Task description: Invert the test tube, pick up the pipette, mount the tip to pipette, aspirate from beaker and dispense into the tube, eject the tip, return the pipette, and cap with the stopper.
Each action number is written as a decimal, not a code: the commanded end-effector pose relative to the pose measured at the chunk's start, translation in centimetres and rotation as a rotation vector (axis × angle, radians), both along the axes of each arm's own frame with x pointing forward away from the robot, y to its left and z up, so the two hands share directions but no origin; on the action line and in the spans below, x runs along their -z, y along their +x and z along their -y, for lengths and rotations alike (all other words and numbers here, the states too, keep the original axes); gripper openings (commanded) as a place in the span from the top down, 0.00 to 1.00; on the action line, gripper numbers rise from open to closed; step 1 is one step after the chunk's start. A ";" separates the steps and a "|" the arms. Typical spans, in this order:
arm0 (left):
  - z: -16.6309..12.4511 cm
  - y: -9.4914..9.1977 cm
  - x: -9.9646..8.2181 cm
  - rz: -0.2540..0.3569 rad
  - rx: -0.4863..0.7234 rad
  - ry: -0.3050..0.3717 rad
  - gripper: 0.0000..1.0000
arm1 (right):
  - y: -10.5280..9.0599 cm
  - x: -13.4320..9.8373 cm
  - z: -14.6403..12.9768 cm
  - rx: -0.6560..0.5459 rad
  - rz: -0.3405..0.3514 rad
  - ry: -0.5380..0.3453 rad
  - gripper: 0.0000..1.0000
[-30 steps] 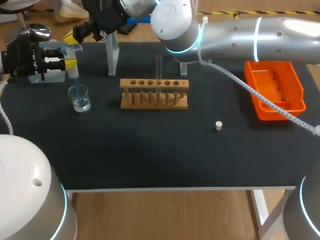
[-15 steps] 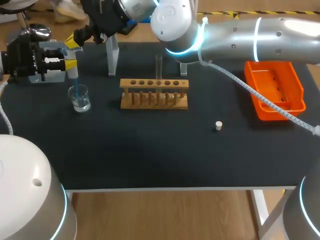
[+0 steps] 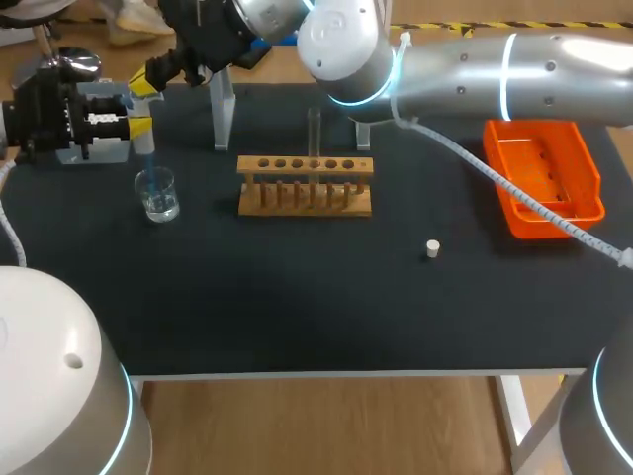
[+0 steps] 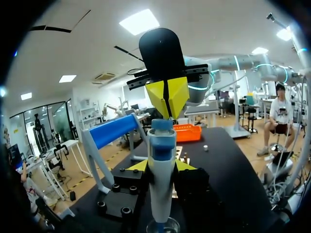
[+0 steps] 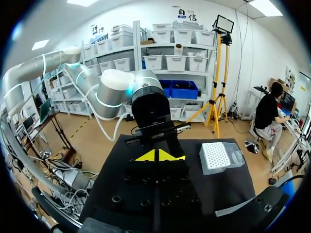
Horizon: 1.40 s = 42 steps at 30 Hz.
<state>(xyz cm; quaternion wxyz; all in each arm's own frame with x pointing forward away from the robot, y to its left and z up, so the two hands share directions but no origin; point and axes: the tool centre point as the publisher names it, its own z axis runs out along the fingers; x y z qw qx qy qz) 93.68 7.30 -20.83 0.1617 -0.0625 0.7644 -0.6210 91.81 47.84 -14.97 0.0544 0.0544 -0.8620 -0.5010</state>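
My left gripper is shut on the white-and-blue pipette, which stands upright with its tip down in the glass beaker at the table's left. In the left wrist view the pipette rises between my yellow fingertips, with the beaker's rim under it. My right gripper is shut and empty, reaching across from the right to just above the pipette's top. The test tube stands upright in the wooden rack. The white stopper lies loose to the right.
An orange tray sits at the right edge. A grey stand with a blue bar rises behind the rack's left end. A white tip box lies beside my right gripper.
My right gripper has barely moved above the pipette's top. The left arm, pipette and beaker have kept still.
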 end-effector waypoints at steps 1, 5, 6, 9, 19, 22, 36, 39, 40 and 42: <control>0.0 -0.1 -0.3 0.001 -0.002 0.001 1.00 | 0.1 -0.4 0.2 -0.008 0.008 0.016 1.00; 0.0 -0.1 -0.3 0.001 -0.002 0.001 1.00 | 0.0 -1.2 0.3 -0.014 0.020 0.033 1.00; 0.0 -0.1 -0.3 0.001 -0.002 0.001 1.00 | 0.0 -1.4 0.4 -0.016 0.022 0.037 1.00; 0.0 -0.1 -0.3 0.001 -0.002 0.001 1.00 | -0.1 -2.1 0.9 -0.017 0.029 0.043 0.76; 0.0 -0.1 -0.3 0.001 -0.002 0.001 1.00 | -1.2 -6.6 9.2 -0.003 0.117 0.075 0.00; 0.0 -0.1 -0.3 0.001 -0.002 0.001 1.00 | -1.9 -7.5 12.9 0.006 0.150 0.082 0.00; 0.0 -0.1 -0.3 0.001 -0.002 0.001 1.00 | -4.3 -5.7 27.6 0.060 0.230 0.068 0.00; 0.0 -0.1 -0.3 0.001 -0.002 0.001 1.00 | -4.2 -4.9 29.7 0.085 0.233 0.094 0.00; 0.0 -0.1 -0.3 0.001 -0.002 0.001 1.00 | -4.1 -4.7 30.2 0.091 0.232 0.102 0.00; 0.0 -0.1 -0.3 0.001 -0.002 0.001 1.00 | -4.1 -4.1 31.0 0.101 0.226 0.114 0.00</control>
